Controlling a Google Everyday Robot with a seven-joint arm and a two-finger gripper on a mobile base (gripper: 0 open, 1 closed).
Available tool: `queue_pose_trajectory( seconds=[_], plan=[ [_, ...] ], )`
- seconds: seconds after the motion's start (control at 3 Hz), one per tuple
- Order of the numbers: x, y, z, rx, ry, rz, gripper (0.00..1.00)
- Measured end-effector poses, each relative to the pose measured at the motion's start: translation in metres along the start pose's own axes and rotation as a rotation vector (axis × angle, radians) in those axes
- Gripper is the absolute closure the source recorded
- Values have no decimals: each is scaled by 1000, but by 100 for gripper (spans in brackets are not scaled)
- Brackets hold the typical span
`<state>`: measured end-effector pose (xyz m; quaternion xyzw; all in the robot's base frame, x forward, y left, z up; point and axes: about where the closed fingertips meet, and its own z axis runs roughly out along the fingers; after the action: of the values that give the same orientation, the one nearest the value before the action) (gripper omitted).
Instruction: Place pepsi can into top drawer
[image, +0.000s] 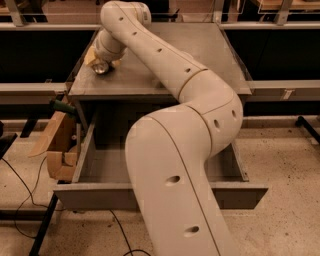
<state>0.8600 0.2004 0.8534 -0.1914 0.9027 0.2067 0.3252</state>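
Observation:
The pepsi can (102, 68) is at the far left of the grey cabinet top (150, 75); only its silver end and a bit of its side show under my wrist. My gripper (105, 63) is right at the can, mostly hidden behind the wrist of my white arm (190, 130). The top drawer (90, 196) is pulled wide open below the cabinet top. My arm covers much of its inside and the middle of its front panel.
My gripper's yellowish finger pads are just behind the can on the cabinet top. A torn cardboard box (60, 150) leans against the drawer's left side, with a green-handled item (62, 106) above it. Dark shelving runs along the back; cables lie on the floor at left.

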Motion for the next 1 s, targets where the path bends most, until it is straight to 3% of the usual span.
queue_pose_trajectory(
  seconds=[0.33,0.67,1.0],
  plan=[
    [1,-7,-4,33,2,-5,80],
    [5,-16,-11,63,-1,-6,100],
    [13,-35,-57,47,-66,-25,100]
  ],
)
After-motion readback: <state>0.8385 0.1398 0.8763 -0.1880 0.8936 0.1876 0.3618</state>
